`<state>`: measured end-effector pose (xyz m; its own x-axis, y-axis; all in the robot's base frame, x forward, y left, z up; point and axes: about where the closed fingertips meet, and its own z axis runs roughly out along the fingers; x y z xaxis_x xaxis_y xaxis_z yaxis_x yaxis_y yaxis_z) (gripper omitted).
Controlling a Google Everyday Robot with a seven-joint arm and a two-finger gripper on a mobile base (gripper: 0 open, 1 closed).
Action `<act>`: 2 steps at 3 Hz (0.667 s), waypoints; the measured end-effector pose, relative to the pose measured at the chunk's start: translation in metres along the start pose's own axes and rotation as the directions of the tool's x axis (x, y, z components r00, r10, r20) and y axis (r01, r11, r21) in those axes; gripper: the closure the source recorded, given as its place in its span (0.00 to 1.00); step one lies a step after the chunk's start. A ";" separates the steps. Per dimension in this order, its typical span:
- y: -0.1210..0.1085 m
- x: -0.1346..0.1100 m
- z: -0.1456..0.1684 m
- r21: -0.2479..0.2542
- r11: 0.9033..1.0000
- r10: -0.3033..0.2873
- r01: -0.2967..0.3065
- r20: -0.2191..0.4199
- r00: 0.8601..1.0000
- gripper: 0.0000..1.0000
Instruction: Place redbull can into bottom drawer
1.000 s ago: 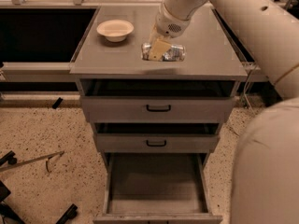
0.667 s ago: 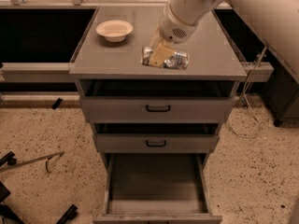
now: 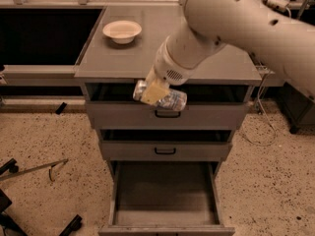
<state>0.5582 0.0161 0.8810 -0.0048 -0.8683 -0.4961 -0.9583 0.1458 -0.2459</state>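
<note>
My gripper (image 3: 156, 93) is shut on the redbull can (image 3: 173, 100), a slim silver can held sideways. It hangs in the air in front of the cabinet's front edge, a little higher than the cabinet top. The bottom drawer (image 3: 165, 191) is pulled wide open below, its plain grey box interior bare. The can is well above it and roughly over its middle.
A cream bowl (image 3: 122, 31) sits at the back left of the grey cabinet top (image 3: 211, 63). Two shallower drawers with black handles (image 3: 167, 114) stand slightly open. Black tool parts (image 3: 74, 223) lie on the speckled floor at left. A cable (image 3: 261, 117) trails at right.
The gripper has lifted the can off the cabinet top and carried it forward past the front edge and downward. The arm now covers more of the upper right.
</note>
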 end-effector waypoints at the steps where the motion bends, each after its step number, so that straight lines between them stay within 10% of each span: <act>1: 0.026 0.017 0.026 -0.056 0.998 0.005 -0.007 -0.042 0.999 1.00; 2: 0.026 0.017 0.026 -0.056 0.998 0.005 -0.007 -0.042 0.999 1.00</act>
<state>0.5405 0.0170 0.8445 -0.0214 -0.8869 -0.4615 -0.9728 0.1249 -0.1951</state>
